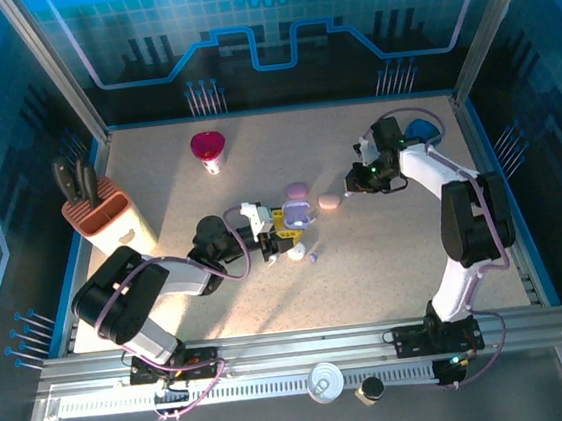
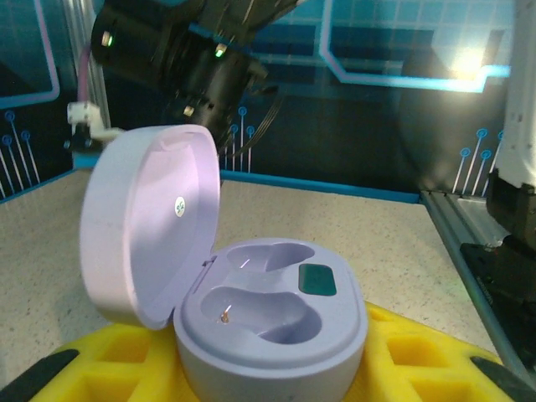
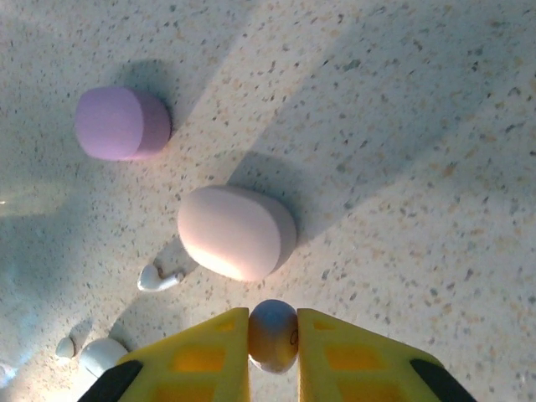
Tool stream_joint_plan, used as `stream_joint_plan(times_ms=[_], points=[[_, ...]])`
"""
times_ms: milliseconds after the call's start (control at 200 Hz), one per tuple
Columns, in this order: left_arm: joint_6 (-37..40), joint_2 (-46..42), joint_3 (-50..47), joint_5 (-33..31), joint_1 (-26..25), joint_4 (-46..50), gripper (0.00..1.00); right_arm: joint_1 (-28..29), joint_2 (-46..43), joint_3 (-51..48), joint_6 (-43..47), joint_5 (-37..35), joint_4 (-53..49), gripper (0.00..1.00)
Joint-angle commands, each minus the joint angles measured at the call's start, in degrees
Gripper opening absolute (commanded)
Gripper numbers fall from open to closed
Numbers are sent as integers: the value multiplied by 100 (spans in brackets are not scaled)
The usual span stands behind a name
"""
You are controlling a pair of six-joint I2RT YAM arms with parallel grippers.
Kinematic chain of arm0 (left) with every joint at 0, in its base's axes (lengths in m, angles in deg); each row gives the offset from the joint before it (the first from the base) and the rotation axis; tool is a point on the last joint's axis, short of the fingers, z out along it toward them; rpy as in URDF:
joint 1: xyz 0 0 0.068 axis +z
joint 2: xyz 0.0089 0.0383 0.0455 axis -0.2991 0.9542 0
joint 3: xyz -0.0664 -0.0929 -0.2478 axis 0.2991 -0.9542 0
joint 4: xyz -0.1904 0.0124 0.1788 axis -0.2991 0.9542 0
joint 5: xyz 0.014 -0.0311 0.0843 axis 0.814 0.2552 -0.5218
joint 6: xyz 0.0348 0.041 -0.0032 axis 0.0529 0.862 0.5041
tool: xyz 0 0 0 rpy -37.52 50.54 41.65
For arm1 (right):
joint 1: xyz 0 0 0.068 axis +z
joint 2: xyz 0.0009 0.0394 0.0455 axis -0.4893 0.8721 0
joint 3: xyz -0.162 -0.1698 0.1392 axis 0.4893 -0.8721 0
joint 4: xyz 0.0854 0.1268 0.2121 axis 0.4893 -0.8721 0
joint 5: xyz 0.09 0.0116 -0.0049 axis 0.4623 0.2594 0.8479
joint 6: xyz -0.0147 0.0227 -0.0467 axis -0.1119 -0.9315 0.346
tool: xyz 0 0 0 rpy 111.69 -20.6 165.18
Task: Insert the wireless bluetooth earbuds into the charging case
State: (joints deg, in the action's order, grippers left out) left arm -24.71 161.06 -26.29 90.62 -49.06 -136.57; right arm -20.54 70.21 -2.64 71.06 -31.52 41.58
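- At left centre of the table (image 1: pixel 417 257), we list the left gripper (image 1: pixel 283 232). Its yellow fingers are closed against the base of the open charging case (image 2: pixel 276 335), and it holds nothing else.
- Same case: the lid (image 2: pixel 142 218) stands hinged up on the left and both moulded wells are bare. We judge that no earbud is seated yet, so every insertion is left to do.
- Centre, near side of the cases: a loose stemmed earbud (image 3: pixel 159 278) and two small white pieces (image 3: pixel 102 355) lie on the table, uncollected.
- Centre: a closed purple case (image 3: pixel 121 123) and a closed pink case (image 3: pixel 237 232) lie flat and apart from each other. The stemmed earbud lies just beside the pink one.
- Right of centre: the right gripper (image 3: pixel 273 316) has its fingers drawn nearly together on the held earbud (image 3: pixel 272 337), a small rounded bead. We judge this first pickup done, with its carry to the open case outstanding.
- Left edge: a knife block (image 1: pixel 101 217) stands well apart from the work.
- Far side: a red cup (image 1: pixel 208 150) also stands well clear.
- Between the right gripper and the open case, the two closed cases sit near the direct line. We judge a raised path over them the safer one.
- Right half: apart from a blue cup behind the right arm, bare tabletop runs to the frame rail, giving the right arm ample room.
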Motion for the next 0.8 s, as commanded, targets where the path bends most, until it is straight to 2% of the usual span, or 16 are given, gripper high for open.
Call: stream_joint_plan(times_ms=[0,320,795], points=[[245,87,162,-222,40,124,38,214,-425,-194,-19,-361,-231,17],[290,265,248,-582,42,269,38,791,-1407,-542,31,-286,-203,17],[256,375,322,-611,46,267,38,1873,-3022,-612,990,-165,-426,18]])
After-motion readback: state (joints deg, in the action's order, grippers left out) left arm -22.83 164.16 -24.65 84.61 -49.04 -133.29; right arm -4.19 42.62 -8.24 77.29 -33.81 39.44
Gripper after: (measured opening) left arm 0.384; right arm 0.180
